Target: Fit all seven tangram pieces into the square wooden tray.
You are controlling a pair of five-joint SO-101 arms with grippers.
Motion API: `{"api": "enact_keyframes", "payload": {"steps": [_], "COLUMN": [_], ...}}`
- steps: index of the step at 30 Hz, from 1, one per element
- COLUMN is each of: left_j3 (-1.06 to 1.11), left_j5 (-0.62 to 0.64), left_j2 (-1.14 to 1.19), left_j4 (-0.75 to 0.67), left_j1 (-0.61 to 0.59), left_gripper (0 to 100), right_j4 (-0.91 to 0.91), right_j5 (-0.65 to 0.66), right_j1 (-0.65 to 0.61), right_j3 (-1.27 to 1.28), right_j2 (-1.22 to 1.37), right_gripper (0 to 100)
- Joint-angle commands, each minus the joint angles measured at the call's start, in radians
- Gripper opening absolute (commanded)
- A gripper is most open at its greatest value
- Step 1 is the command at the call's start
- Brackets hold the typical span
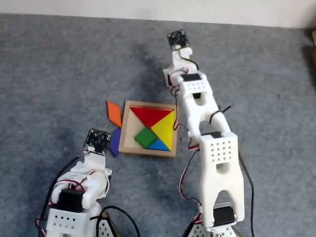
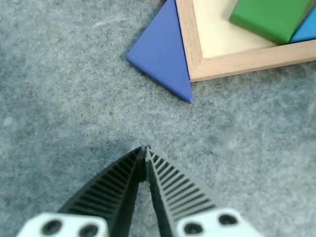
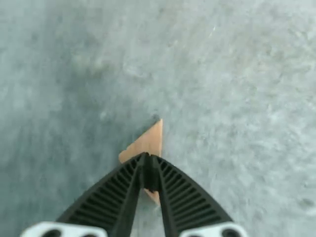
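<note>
The square wooden tray lies mid-table and holds a red triangle, a yellow triangle, a green square and a light blue triangle. An orange parallelogram and a dark blue triangle lie on the carpet just left of the tray. My left gripper is shut and empty, on the carpet a short way from the dark blue triangle and the tray corner. My right gripper is shut on a tan triangle, far beyond the tray.
Grey carpet covers the whole table. The right arm stretches along the tray's right side, its cable close to the tray edge. The left arm sits at the near left.
</note>
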Motion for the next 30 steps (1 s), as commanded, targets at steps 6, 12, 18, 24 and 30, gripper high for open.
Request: {"api": "enact_keyframes", "payload": {"steps": [6, 12, 18, 24, 30], "left_j3": [0.019, 0.019, 0.019, 0.019, 0.019], "left_j5": [-0.008, -0.008, -0.008, -0.008, -0.008], "left_j2": [-0.033, -0.033, -0.033, -0.033, -0.033], "left_j4": [0.005, 0.005, 0.005, 0.005, 0.005], "left_j1": [-0.008, -0.008, -0.008, -0.008, -0.008], "left_gripper": [1, 1, 1, 1, 1], "right_j4": [0.470, 0.789, 0.869, 0.613, 0.360], "right_j5": [0.169, 0.221, 0.216, 0.003, -0.028], "right_j1": [0.007, 0.007, 0.005, -0.002, -0.012], "right_j3": [-0.128, -0.311, -0.584, -0.661, -0.661], "right_j2": [-0.018, -0.018, -0.008, 0.016, 0.171], "right_gripper": [0.5, 0.5, 0.5, 0.5, 0.5]}}
